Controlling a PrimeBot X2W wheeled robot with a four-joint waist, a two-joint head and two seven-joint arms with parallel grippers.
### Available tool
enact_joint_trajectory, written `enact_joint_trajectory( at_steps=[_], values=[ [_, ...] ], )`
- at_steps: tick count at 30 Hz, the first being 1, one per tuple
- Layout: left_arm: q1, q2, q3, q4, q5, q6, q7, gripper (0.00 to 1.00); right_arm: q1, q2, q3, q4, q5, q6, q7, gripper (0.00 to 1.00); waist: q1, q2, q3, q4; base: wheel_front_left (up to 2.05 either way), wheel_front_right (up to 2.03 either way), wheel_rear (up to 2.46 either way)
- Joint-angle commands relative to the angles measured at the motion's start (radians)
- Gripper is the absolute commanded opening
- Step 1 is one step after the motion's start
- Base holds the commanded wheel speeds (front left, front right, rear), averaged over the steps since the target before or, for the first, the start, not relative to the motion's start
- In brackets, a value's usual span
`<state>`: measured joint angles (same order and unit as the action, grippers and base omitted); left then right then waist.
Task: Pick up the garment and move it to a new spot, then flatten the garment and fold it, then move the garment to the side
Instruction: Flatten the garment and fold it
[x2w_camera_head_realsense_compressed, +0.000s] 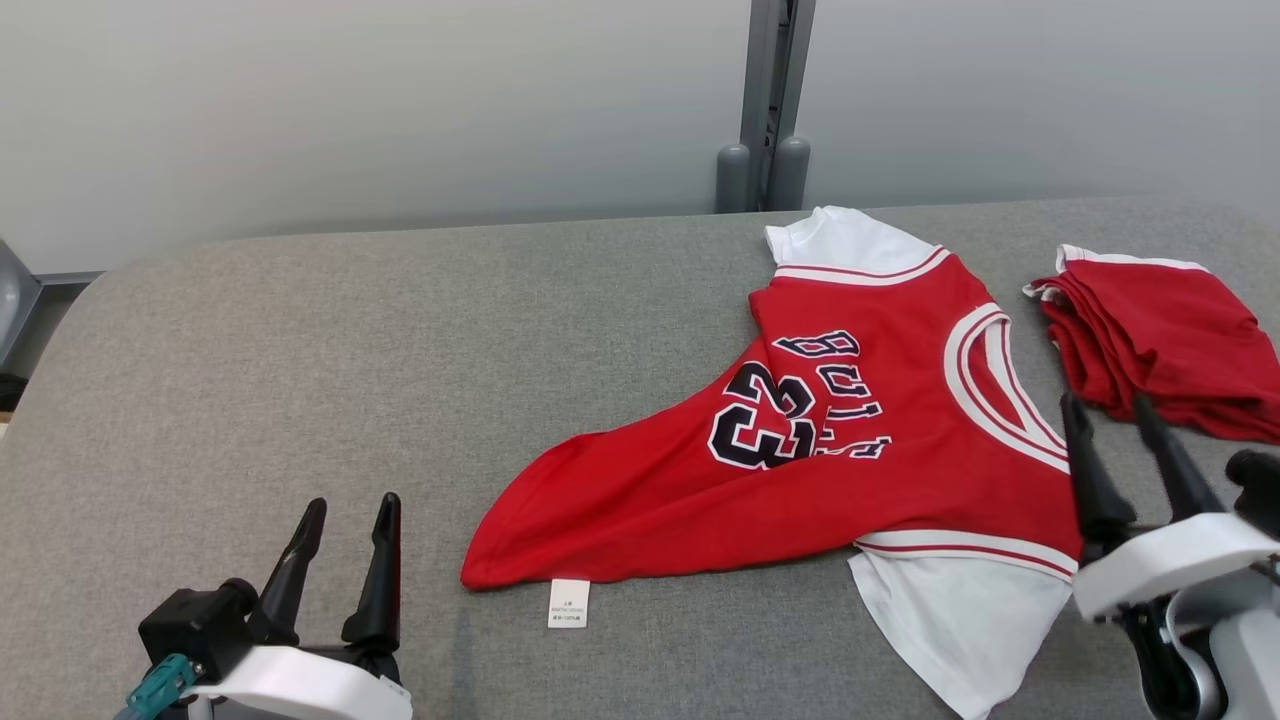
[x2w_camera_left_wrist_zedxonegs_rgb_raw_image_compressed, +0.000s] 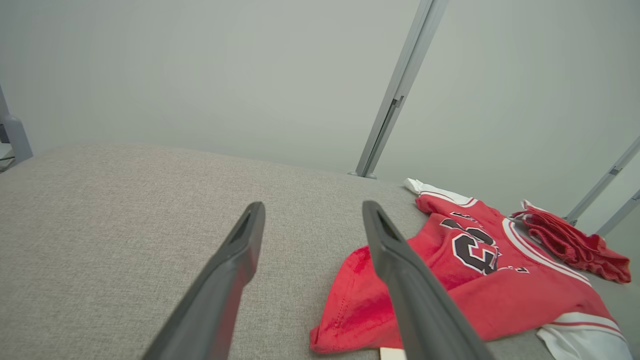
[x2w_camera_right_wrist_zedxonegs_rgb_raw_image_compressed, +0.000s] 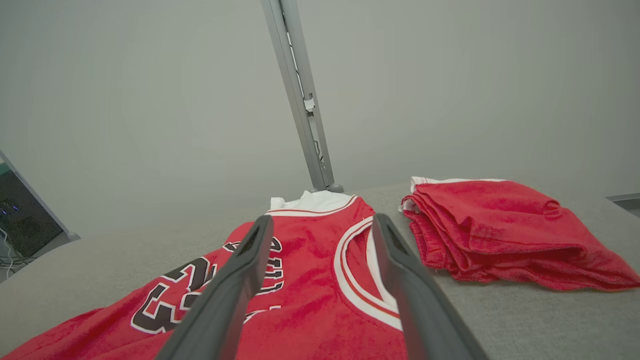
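The grey tabletop (x2w_camera_head_realsense_compressed: 300, 350) carries the red garment (x2w_camera_head_realsense_compressed: 900, 470), lying rumpled toward my right; a folded red pile (x2w_camera_head_realsense_compressed: 1160, 330) sits just beside its collar; my left fingers (x2w_camera_head_realsense_compressed: 382, 570) stand spread wide over bare tabletop, empty; my right fingers (x2w_camera_head_realsense_compressed: 1090, 480), equally released, hang above the garment's shoulder, grasping nothing.

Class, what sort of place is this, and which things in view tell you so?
Probably a robot test lab for garment folding: a grey padded table, plain pale wall panels with a metal post, and a red jersey lying beside a folded red garment.
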<state>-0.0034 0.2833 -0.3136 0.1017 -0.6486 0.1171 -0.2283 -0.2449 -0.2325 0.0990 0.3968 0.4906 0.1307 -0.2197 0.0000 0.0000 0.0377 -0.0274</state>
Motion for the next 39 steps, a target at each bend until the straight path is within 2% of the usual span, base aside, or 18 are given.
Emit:
enact_joint_trajectory(
  at_steps=[1,5,9,15,19,26,34,35,36,37,38,39],
  values=[
    [0.007,0.008,0.002,-0.005,0.003,0.008,0.001,1.00,0.027,0.002,-0.013,0.003,-0.002,0.000,0.037,1.00,0.0000,0.0000,0.001,-0.001,0.00,0.00,0.00],
    [0.012,0.011,0.002,-0.015,0.003,0.013,0.003,1.00,0.084,0.022,-0.003,-0.016,0.022,0.000,0.262,1.00,0.0000,0.0000,0.005,-0.001,0.00,0.00,0.00],
    [0.008,0.009,0.000,-0.020,-0.001,0.016,0.004,1.00,0.159,0.006,-0.016,-0.067,0.069,0.000,0.460,1.00,0.0000,0.0000,0.014,0.002,0.00,0.00,0.00],
    [0.001,0.011,0.001,-0.021,-0.004,0.017,0.003,1.00,0.255,0.027,-0.083,-0.159,0.086,0.001,0.682,1.00,0.0000,0.0000,0.028,0.013,0.00,0.00,0.00],
    [-0.002,0.014,0.006,-0.024,-0.007,0.018,0.001,1.00,0.316,0.066,-0.140,-0.231,0.086,0.001,0.805,1.00,0.0000,0.0000,0.040,0.014,0.00,0.00,0.00],
    [-0.027,0.012,-0.004,-0.023,-0.006,0.016,0.006,1.00,0.329,0.132,-0.166,-0.269,0.053,0.001,0.884,1.00,0.0000,0.0000,0.060,0.012,0.00,0.00,0.00],
    [-0.040,0.012,-0.011,-0.016,-0.007,0.012,0.007,1.00,0.282,0.168,-0.157,-0.205,0.010,0.000,0.844,1.00,0.0000,0.0000,0.074,0.026,0.00,0.00,0.00],
    [-0.041,0.011,-0.012,-0.016,-0.008,0.012,0.007,1.00,0.276,0.170,-0.156,-0.200,0.006,0.000,0.835,0.68,0.0000,0.0000,0.075,0.028,0.00,0.00,0.00],
    [-0.042,0.011,-0.012,-0.015,-0.008,0.011,0.006,1.00,0.272,0.170,-0.153,-0.196,0.002,0.000,0.828,0.54,0.0000,0.0000,0.075,0.030,0.00,0.00,0.00],
    [-0.043,0.011,-0.013,-0.014,-0.008,0.011,0.006,1.00,0.269,0.171,-0.147,-0.194,0.002,0.001,0.823,0.22,0.0000,0.0000,0.076,0.031,0.00,0.00,0.00],
    [-0.043,0.011,-0.013,-0.014,-0.008,0.011,0.006,1.00,0.269,0.171,-0.147,-0.194,0.002,0.001,0.823,0.22,0.0000,0.0000,0.076,0.031,0.00,0.00,0.00],
    [-0.045,0.011,-0.014,-0.013,-0.008,0.011,0.005,1.00,0.266,0.173,-0.143,-0.192,0.004,0.001,0.818,0.00,0.0000,0.0000,0.075,0.032,0.00,0.00,0.00]
  ],
)
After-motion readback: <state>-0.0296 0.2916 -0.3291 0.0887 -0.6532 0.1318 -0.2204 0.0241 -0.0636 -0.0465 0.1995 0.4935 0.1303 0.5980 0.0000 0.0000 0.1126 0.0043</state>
